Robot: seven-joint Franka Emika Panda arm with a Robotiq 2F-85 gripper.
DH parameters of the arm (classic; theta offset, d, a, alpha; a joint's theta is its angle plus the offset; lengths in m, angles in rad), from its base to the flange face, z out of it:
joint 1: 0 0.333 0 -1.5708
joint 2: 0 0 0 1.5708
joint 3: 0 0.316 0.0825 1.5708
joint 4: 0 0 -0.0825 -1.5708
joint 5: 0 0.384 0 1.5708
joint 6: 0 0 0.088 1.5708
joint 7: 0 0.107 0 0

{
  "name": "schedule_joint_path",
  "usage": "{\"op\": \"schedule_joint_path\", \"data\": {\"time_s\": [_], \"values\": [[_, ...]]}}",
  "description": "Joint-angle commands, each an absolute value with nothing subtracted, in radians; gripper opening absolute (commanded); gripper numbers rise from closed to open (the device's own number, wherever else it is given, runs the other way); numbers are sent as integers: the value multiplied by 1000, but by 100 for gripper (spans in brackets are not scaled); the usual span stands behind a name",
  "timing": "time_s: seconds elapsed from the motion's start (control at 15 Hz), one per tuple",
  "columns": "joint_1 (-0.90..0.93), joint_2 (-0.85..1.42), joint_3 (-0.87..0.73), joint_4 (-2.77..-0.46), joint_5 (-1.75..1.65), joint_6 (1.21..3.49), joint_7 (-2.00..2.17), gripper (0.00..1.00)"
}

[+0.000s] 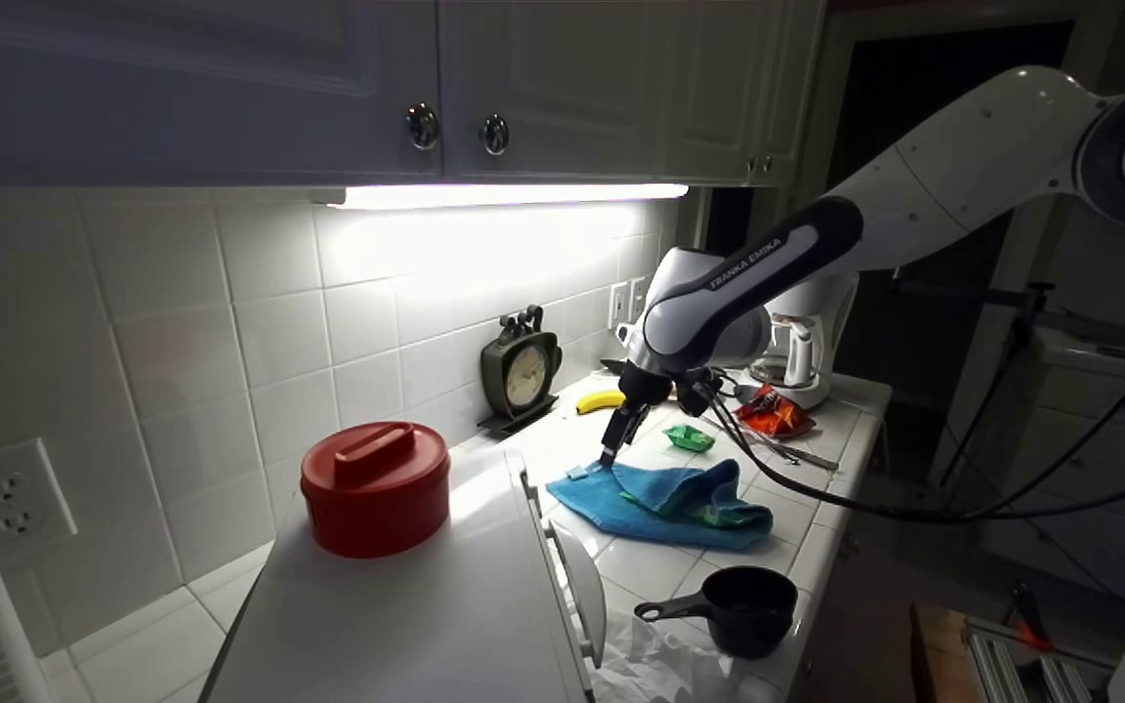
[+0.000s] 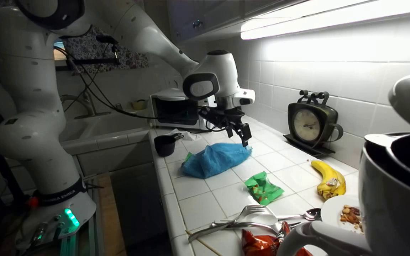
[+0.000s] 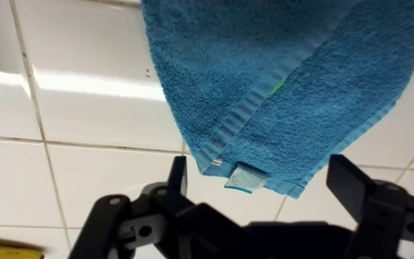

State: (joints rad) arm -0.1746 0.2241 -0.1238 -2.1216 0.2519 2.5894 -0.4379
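Kitchen ctr, white tile (image 2: 205, 209), lit by tube light (image 1: 514, 195) under cabinets (image 1: 562, 88); rest of rm dim. Blue towel (image 3: 282, 118) lies on ctr, loosely folded, btwn blk measuring cup (image 2: 164, 145) & green wrapper (image 2: 264, 188). Bit of green shows at its fold; can't ID. Gripper (image 3: 259, 172), on arm (image 2: 151, 37) reaching over ctr's front edge, angled down over towel's narrow end, jaws spread wide, holding nothing. Wrist view: fingertips (image 3: 349, 187) stand either side of that end, w/ pale care label (image 3: 246, 178) btwn them; contact w/ towel can't be told. Clock (image 2: 306, 124) stands by tiled wall (image 2: 365, 85); banana (image 2: 329, 177) nr same wall, apart from towel, plate (image 2: 331, 209) w/ nuts (image 2: 350, 214) just beside it. Past wrapper, cutlery (image 2: 258, 215) & red packet (image 1: 772, 410) lie nr white coffee maker (image 1: 816, 298). Crumpled white sheet (image 1: 660, 669), paper or plastic unclear, just beside cup. At opp. end, past cup, red lidded tub (image 1: 377, 498) sits atop white toaster oven (image 1: 465, 615).
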Motion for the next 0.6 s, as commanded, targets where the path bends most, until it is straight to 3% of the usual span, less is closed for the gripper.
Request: {"op": "schedule_joint_path", "data": {"time_s": [0.0, 0.53], "values": [[-195, 289, -98, -2065, 277, 2620, -329, 100], [-187, 360, -95, -2020, 234, 2645, -168, 100]]}}
